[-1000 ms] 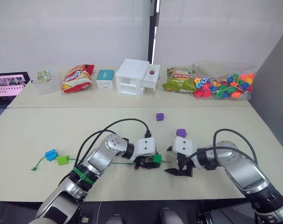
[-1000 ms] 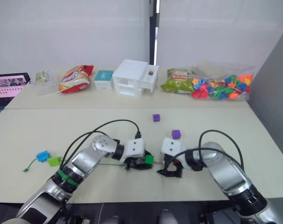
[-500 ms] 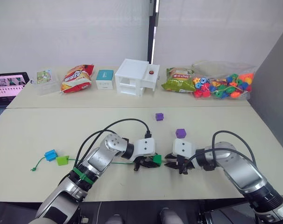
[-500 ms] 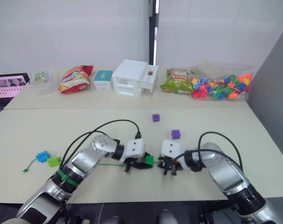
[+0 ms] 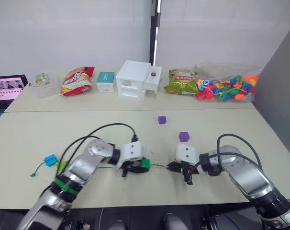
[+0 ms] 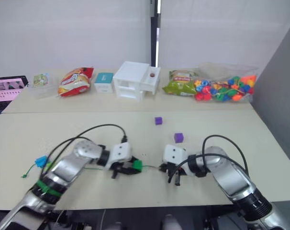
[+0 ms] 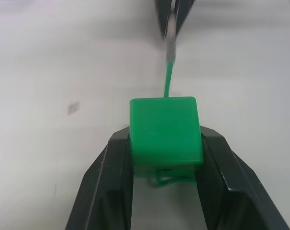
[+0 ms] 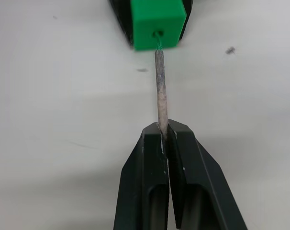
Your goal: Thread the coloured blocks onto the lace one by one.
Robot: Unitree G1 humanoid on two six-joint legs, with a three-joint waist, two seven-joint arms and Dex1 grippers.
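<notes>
Dark green block clamped in left gripper, low over tabletop near front edge; lace runs through its hole, stiff pale tip sticking out toward right gripper, which pinches tip tight, fingers clenched on it. Lace trails left to blue block and light green block, lying beside each other near knotted end. Two purple blocks loose farther back on tabletop. Bag of beads at back right
</notes>
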